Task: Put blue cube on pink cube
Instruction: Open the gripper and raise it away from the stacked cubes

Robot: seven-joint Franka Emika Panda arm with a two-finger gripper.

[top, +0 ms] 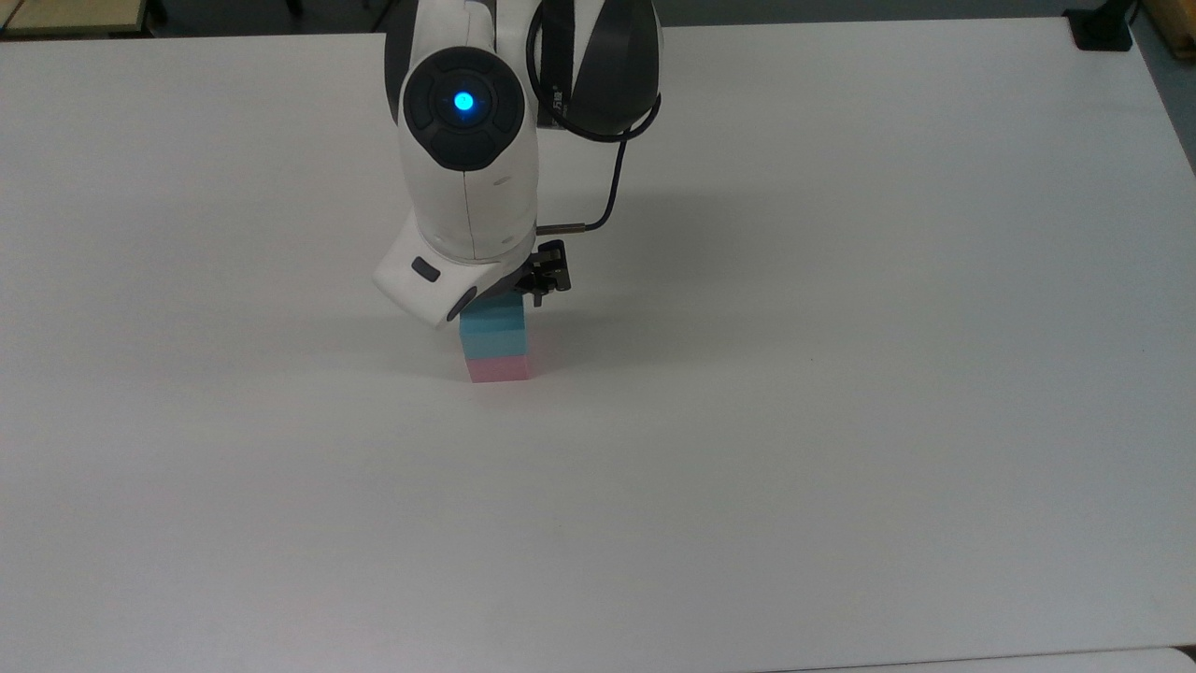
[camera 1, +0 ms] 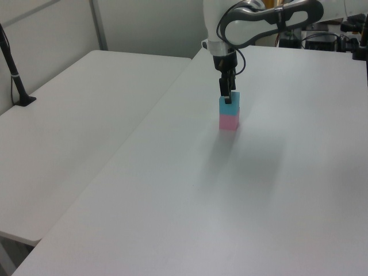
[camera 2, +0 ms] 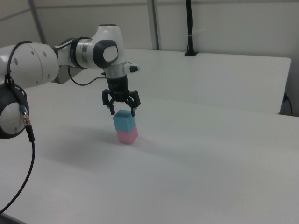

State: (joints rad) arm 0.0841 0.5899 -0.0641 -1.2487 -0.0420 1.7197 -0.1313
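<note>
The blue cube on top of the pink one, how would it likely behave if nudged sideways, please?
The blue cube looks matte and flat-faced, so it would probably slide, not roll. Sitting squarely on the same-sized pink cube, it has little margin and might drop off. It seems rigid and light.
</note>
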